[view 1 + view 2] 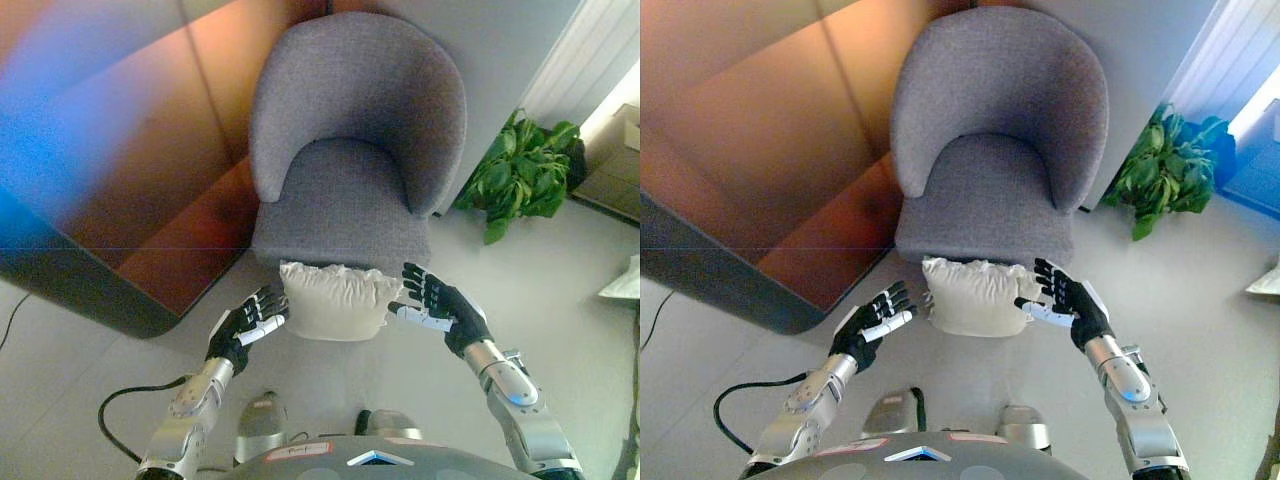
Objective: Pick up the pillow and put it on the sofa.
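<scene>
A cream pillow sits low against the front edge of the grey armchair-style sofa, just below its seat. My left hand is at the pillow's left side with its fingers straight; the right eye view shows a small gap between them. My right hand is at the pillow's right side, fingers spread, with the thumb reaching the pillow's edge. Neither hand's fingers curl round the pillow. The sofa's seat has nothing on it.
A green potted plant stands on the floor right of the sofa. A large brown glossy panel with a dark rounded base fills the left. Cardboard boxes are at the far right, and a white object lies at the right edge.
</scene>
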